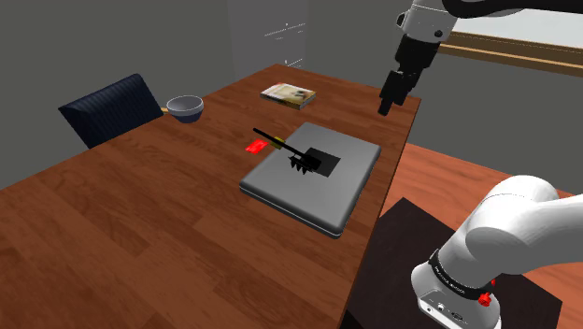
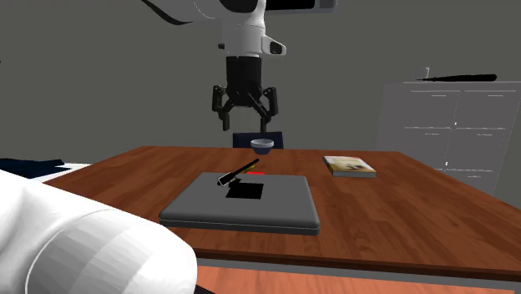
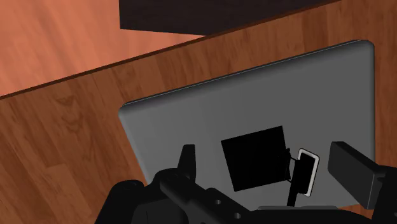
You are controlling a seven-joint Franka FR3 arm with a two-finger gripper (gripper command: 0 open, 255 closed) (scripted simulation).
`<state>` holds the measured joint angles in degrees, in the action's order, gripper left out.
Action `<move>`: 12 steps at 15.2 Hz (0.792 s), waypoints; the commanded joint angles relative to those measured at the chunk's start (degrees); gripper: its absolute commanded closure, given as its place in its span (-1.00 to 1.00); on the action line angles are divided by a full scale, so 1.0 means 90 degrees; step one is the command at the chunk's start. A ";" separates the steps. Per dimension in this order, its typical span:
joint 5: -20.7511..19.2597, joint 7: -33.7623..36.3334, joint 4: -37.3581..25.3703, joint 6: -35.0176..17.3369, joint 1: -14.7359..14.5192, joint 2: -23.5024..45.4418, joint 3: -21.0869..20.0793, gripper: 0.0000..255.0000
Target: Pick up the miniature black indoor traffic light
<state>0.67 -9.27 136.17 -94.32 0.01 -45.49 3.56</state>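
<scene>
The gripper [image 2: 245, 119] hung empty, fingers spread wide, well above the black traffic light [image 1: 285, 147], which lay on a grey slab [image 1: 318, 201] on the wooden table [image 1: 140, 215].

The arm [image 1: 523, 224], lower right of the shoulder view, had glossy white rounded shells. A dark joint band [image 1: 456, 274] carried pale dotted markings, with a small red mark [image 1: 485, 299] beside it. The gripper [image 2: 245, 122], upper centre of the second exterior view, was all black, with blocky fingers [image 3: 353, 167].
</scene>
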 commanded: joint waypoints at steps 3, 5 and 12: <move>0.0043 0.0122 -0.0110 -0.0273 -0.0064 0.0457 -0.0140 -1.00; 0.0072 0.0244 -0.0254 -0.0526 -0.0122 0.0929 -0.0275 -1.00; 0.0052 0.0679 -0.1014 -0.1222 -0.0270 0.2660 -0.0708 -1.00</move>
<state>1.24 -3.83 128.73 -104.42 -2.24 -24.47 -2.21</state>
